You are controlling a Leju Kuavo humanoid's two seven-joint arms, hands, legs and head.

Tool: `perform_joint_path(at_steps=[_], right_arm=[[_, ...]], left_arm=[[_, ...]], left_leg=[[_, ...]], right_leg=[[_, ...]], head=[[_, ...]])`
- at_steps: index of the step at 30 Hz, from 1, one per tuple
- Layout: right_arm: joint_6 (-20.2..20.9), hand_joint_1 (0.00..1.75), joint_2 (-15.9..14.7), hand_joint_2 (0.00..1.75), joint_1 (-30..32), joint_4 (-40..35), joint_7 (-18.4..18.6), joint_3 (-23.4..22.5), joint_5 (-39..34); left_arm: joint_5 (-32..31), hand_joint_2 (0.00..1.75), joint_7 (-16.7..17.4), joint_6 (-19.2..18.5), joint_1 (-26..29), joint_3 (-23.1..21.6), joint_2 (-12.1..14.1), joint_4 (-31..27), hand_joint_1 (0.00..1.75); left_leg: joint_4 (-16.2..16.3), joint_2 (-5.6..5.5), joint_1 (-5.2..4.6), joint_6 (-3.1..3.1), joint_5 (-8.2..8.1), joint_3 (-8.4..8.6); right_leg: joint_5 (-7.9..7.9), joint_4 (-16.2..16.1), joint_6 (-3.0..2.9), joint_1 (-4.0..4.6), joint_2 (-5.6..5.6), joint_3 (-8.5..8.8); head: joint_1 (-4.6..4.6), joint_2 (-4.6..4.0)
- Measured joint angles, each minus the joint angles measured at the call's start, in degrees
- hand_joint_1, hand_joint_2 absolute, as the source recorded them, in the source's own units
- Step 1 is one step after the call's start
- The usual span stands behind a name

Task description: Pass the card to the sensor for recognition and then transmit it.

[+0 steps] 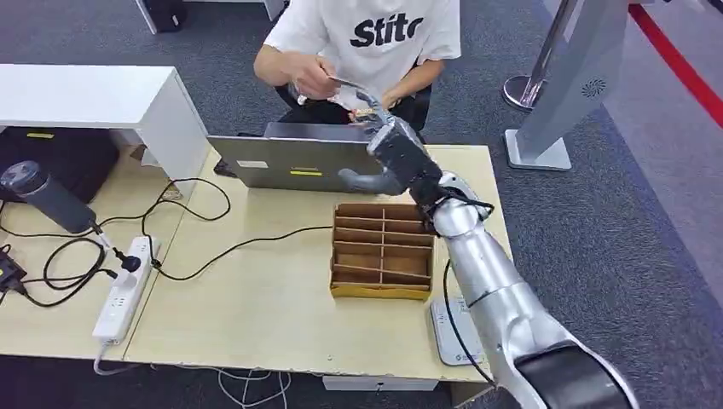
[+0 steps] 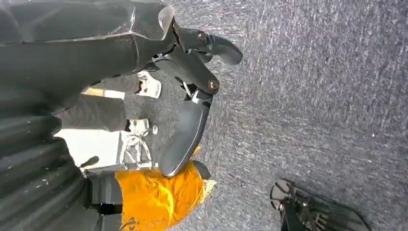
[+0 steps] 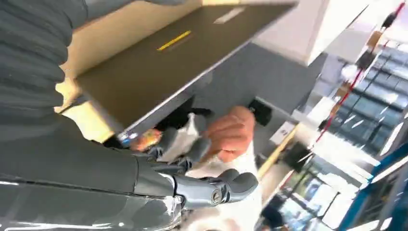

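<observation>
Right hand (image 1: 385, 141) reaches far over the laptop (image 1: 294, 160), fingers open beside the card (image 1: 365, 112) at the person's hand (image 1: 314, 77). Left hand (image 2: 192, 91) hangs spread, holding nothing. Risk: card drops if released before the fingers grip it.

even bright light (wrist views blurred)

Card (image 1: 348, 83): showing as a thin edge in the person's hand (image 1: 314, 78), face unreadable.
Right hand (image 1: 394, 153): fingertips lying blurred beyond the laptop (image 1: 294, 162).

office, grey carpet (image 1: 614, 230), desk (image 1: 256, 315), laptop (image 1: 298, 162), power strip (image 1: 124, 290)
</observation>
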Motion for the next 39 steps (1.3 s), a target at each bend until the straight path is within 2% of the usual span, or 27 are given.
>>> perform_joint_path(at_steps=[3, 10, 13, 14, 16, 17, 18, 20, 21, 24, 28, 31, 33, 36, 38, 39], right_arm=[[-0.79, 0.00, -1.58, 1.75, -0.19, 2.68, -0.59, -1.76, -0.22], [-1.79, 0.00, -3.13, 1.75, -0.21, 6.19, -0.70, -3.85, -0.79], [-0.21, 0.00, -3.70, 1.75, -0.25, 7.40, -0.61, -5.32, -3.61], [1.65, 0.00, -4.12, 1.75, -0.30, 7.88, -0.37, -6.17, -6.20], [6.50, 0.00, -5.57, 1.75, -0.66, 10.01, 2.24, -10.26, -15.99], [7.57, 0.00, -6.09, 1.75, -0.87, 10.81, 3.46, -11.77, -19.13], [9.01, 0.00, -7.22, 1.75, -1.22, 12.60, 6.56, -15.32, -26.09], [9.27, 0.00, -9.82, 1.75, -1.29, 15.18, 10.51, -22.46, -35.99], [9.16, 0.00, -10.98, 1.75, -1.20, 16.29, 11.06, -25.72, -39.11], [6.71, 0.00, -15.33, 1.75, 0.23, 19.24, 11.69, -34.50, -45.14], [3.70, 0.00, -20.39, 1.75, 4.75, 21.95, 12.00, -43.86, -50.85], [0.14, 0.00, -22.84, 1.75, 9.11, 23.24, 11.73, -48.50, -52.21], [-2.08, 0.00, -24.29, 1.75, 12.60, 24.14, 12.81, -51.20, -53.00], [-3.52, 0.00, -25.66, 1.75, 17.81, 25.23, 14.05, -54.21, -53.07], [-5.50, 0.00, -26.13, 1.75, 21.63, 25.82, 14.01, -54.87, -51.07], [-8.73, 0.00, -26.38, 1.75, 23.18, 26.30, 13.96, -54.61, -46.97]], left_arm=[[0.09, 1.75, 0.07, 0.37, -0.05, 0.00, 0.13, 0.00, 0.00], [0.09, 1.75, 0.09, 0.55, -0.03, 0.00, 0.24, 0.00, 0.00], [0.09, 1.75, 0.09, 0.55, -0.07, 0.00, 0.22, 0.00, 0.00], [0.04, 1.75, 0.09, 0.53, -0.05, 0.00, 0.24, 0.00, 0.00], [-0.22, 1.75, 0.09, 0.39, -0.03, 0.00, 0.33, 0.00, 0.00], [-0.31, 1.75, 0.09, 0.35, -0.04, 0.00, 0.39, 0.02, 0.00], [-0.72, 1.75, 0.09, 0.15, -0.08, -0.02, 0.50, 0.02, 0.00], [-1.20, 1.75, 0.00, -0.02, -0.06, -0.22, 0.83, 0.02, 0.00], [-1.31, 1.75, 0.00, -0.13, 0.00, -0.35, 0.96, 0.02, 0.00], [-1.90, 1.75, -0.09, -0.28, -0.04, -0.61, 1.36, 0.02, 0.00], [-2.25, 1.75, -0.09, -0.39, -0.06, -1.35, 1.62, 0.09, 0.00], [-2.36, 1.75, -0.09, -0.24, -0.14, -1.46, 1.81, 0.33, 0.00], [-2.45, 1.75, -0.09, -0.13, -0.15, -1.51, 1.86, 0.44, 0.00], [-2.51, 1.75, -0.09, -0.13, -0.11, -1.53, 1.88, 0.48, 0.00], [-2.49, 1.75, -0.09, -0.11, -0.15, -1.53, 1.88, 0.48, 0.00], [-2.38, 1.75, -0.09, -0.06, -0.11, -1.53, 1.88, 0.48, 0.00]], left_leg=[[0.01, 0.06, -0.02, 0.01, -0.01, 0.00], [0.00, 0.08, 0.00, 0.01, -0.01, 0.00], [0.00, 0.08, 0.00, 0.00, -0.01, 0.01], [0.00, 0.07, 0.00, 0.00, -0.01, 0.01], [0.01, 0.05, -0.01, 0.01, -0.01, 0.00], [0.02, 0.05, -0.02, 0.01, -0.01, 0.01], [0.05, 0.02, -0.03, 0.01, -0.01, 0.02], [0.07, -0.30, -0.02, 0.05, 0.01, -0.05], [0.09, -0.37, -0.03, 0.05, 0.01, -0.05], [0.10, -0.35, -0.04, 0.18, -0.07, -0.05], [0.11, -0.26, -0.04, 0.31, -0.20, -0.04], [0.10, -0.27, -0.04, 0.38, -0.25, -0.03], [0.08, -0.33, -0.03, 0.40, -0.27, -0.05], [0.05, -0.29, -0.01, 0.37, -0.31, -0.04], [0.05, -0.30, -0.02, 0.40, -0.33, -0.06], [0.04, -0.30, -0.03, 0.39, -0.34, -0.07]], right_leg=[[0.02, -0.02, 0.02, -0.01, 0.05, -0.02], [0.01, -0.01, 0.01, 0.01, 0.07, -0.08], [0.01, -0.02, 0.01, 0.01, 0.08, -0.09], [0.01, -0.02, 0.01, 0.01, 0.06, -0.08], [0.01, -0.03, 0.02, 0.00, 0.03, -0.05], [0.01, -0.05, 0.02, 0.00, 0.03, -0.05], [0.02, -0.08, 0.03, -0.01, 0.01, -0.04], [0.02, -0.13, 0.09, -0.01, -0.31, 0.11], [0.02, -0.16, 0.10, -0.01, -0.36, 0.10], [0.02, -0.25, 0.11, -0.02, -0.34, 0.16], [0.00, -0.30, 0.15, -0.02, -0.27, 0.15], [-0.08, -0.30, 0.26, -0.01, -0.28, 0.14], [-0.15, -0.30, 0.31, 0.00, -0.36, 0.18], [-0.18, -0.30, 0.28, 0.01, -0.30, 0.19], [-0.21, -0.30, 0.30, 0.00, -0.33, 0.18], [-0.21, -0.29, 0.30, -0.01, -0.32, 0.18]], head=[[-0.02, 0.00], [-0.04, 0.00], [-0.04, 0.00], [-0.04, 0.00], [-0.04, 0.00], [-0.04, 0.00], [-0.04, 0.00], [0.02, 0.00], [-0.02, 0.00], [-0.02, 0.00], [-0.02, 0.00], [-0.07, 0.00], [-0.02, -0.02], [-0.04, 0.00], [-0.04, -0.02], [-0.07, 0.00]])
